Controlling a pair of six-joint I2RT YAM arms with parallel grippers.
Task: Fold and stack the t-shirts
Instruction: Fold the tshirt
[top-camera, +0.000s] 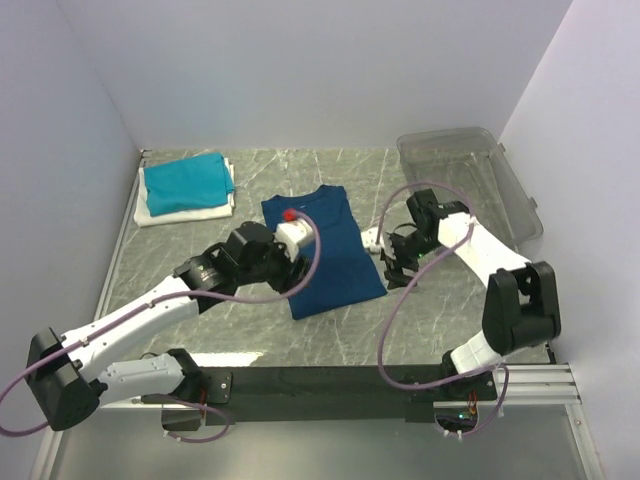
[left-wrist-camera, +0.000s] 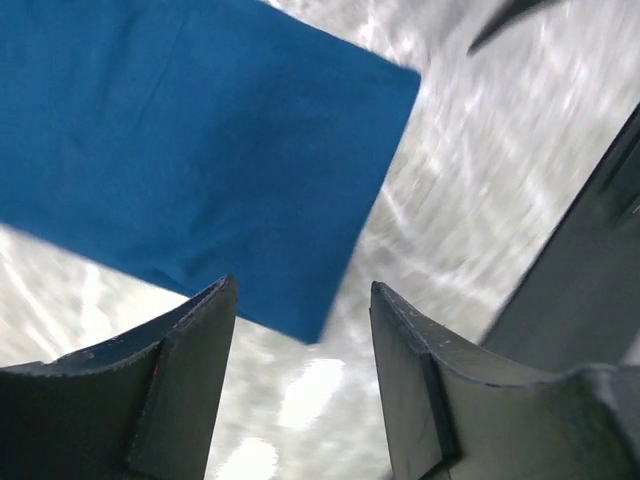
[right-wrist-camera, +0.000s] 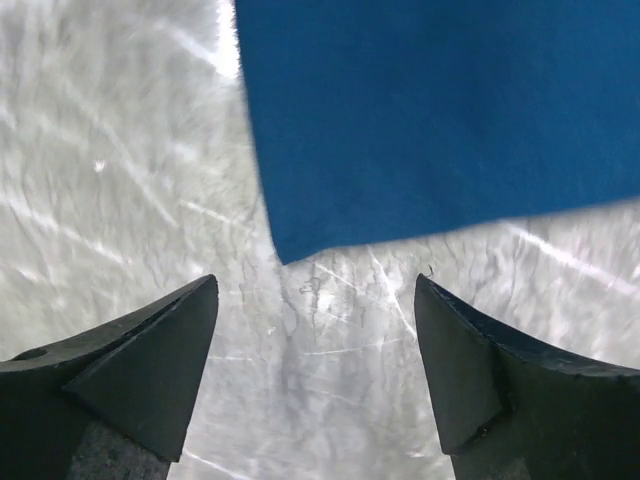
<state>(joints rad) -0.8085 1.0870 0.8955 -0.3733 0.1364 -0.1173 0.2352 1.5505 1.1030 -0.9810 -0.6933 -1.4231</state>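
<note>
My left claw (left-wrist-camera: 300, 300) stands with its jaws apart and nothing between them but marbled table (top-camera: 430, 310). Through the gap, a corner of the navy blue t-shirt (left-wrist-camera: 180, 130) lies flat at about 11 o'clock, clear of both fingers. My right claw (right-wrist-camera: 315, 290) is spread wider, also empty-handed, with another corner of the same shirt at about 11 o'clock, not touching the fingertips.

From above, that shirt is a folded rectangle in the middle of the table, lying between my two claws. My left wrist sits over its 9 o'clock edge and my right claw just off its 3 o'clock edge. At 10 o'clock from it, well apart, the folded teal t-shirt (top-camera: 185, 182) rests on the white t-shirt (top-camera: 190, 213). At 2 o'clock sits a clear plastic bin (top-camera: 470, 180).
</note>
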